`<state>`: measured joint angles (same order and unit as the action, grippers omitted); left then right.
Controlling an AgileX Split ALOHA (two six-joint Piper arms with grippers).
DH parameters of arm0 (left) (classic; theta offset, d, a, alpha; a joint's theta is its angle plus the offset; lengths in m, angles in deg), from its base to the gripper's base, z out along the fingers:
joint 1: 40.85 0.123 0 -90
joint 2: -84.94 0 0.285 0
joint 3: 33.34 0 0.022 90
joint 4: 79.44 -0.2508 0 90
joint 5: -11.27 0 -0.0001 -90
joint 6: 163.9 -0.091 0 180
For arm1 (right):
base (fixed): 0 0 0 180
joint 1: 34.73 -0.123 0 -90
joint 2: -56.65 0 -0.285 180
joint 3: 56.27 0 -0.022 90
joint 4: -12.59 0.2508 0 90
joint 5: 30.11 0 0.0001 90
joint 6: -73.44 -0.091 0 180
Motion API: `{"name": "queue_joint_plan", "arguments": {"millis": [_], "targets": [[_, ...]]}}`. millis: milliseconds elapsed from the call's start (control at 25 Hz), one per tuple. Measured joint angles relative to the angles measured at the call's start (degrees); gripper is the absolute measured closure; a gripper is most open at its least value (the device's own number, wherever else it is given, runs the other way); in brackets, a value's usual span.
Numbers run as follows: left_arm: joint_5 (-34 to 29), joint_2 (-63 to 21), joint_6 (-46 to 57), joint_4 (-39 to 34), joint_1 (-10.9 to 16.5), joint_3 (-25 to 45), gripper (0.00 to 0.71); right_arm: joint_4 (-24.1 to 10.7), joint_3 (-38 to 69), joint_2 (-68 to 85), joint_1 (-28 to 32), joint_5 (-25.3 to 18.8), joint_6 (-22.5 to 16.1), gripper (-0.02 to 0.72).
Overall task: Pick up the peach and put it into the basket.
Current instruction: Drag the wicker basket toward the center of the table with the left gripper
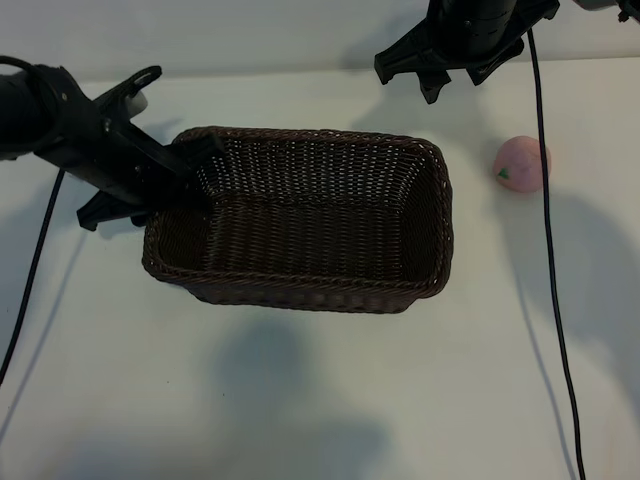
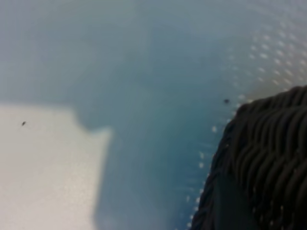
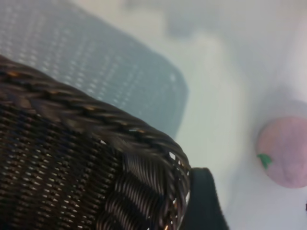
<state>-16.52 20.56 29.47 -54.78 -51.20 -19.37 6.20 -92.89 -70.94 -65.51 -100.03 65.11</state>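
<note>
Pale pink and marked with one small green leaf, a single peach (image 1: pixel 521 163) sits on the white table (image 1: pixel 320 400), just off the right short end of the basket and apart from it, its leaf mark facing the exterior camera. No writing or label shows on it or anywhere else. One dark brown wicker basket (image 1: pixel 300 290) lies mid-table with nothing inside, its long axis running left to right in the exterior view. Two arms are in the scene. The left gripper (image 1: pixel 195 165) is at the basket's left end, its jaws part-way apart with the braided rim between them; whether they press the wicker cannot be told. The right gripper (image 1: pixel 452 72) hangs above the table behind the basket's far right corner, jaws spread and holding nothing.
</note>
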Motion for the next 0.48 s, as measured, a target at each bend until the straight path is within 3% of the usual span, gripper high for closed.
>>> {"name": "queue_joint_plan", "arguments": {"millis": [480], "targets": [[1.57,0.0,0.54,3.1,0.0,0.7,0.395,0.0,0.0,0.0,0.0,0.0,0.0,0.208]]}}
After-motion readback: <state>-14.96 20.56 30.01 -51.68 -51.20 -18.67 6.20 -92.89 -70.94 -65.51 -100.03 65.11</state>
